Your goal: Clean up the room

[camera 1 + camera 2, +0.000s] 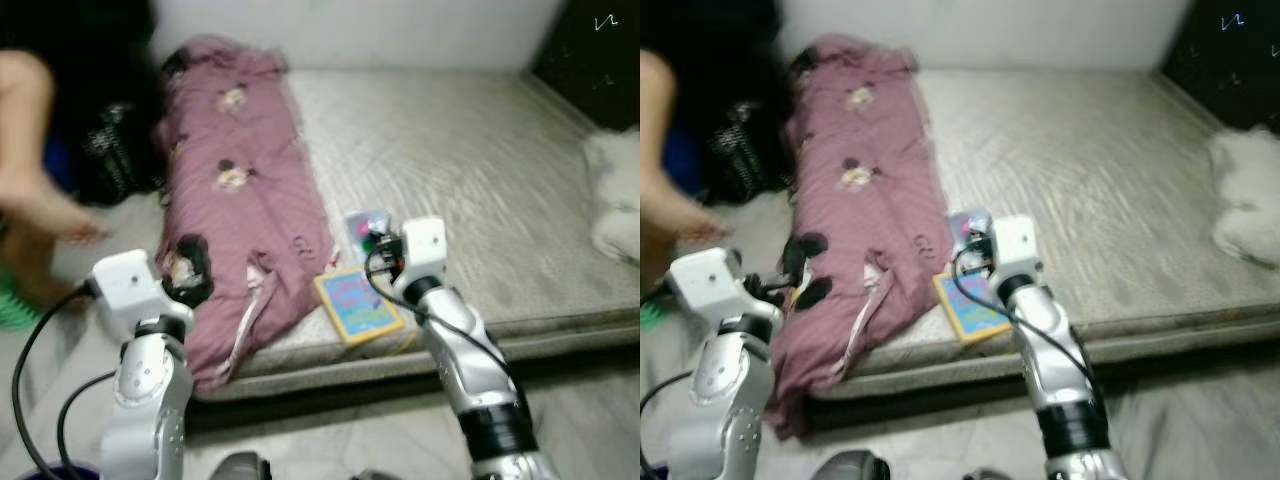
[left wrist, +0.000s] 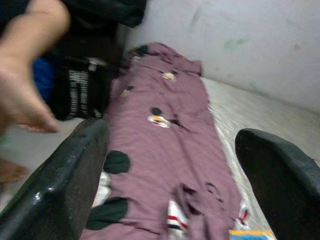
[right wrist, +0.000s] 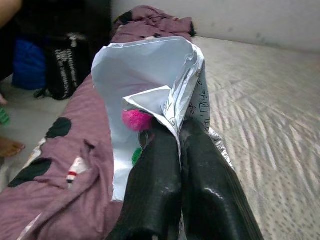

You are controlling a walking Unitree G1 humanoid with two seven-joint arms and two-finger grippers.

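bare grey mattress as landmark, floor-level, against white wall. mauve cartoon-print blanket bunched lengthwise along mattress's left side, lower end spilling over front edge. colourful picture book lying flat at mattress's front edge, just right of blanket. right gripper raised over mattress just behind book, fingers pinched tight on crumpled white plastic bag, something pink and green showing inside bag. left gripper held off mattress's front-left corner beside blanket's lower end, fingers spread wide, nothing between them. white fluffy item at mattress's right edge. black bag on floor left of mattress, person's blurred bare leg near it
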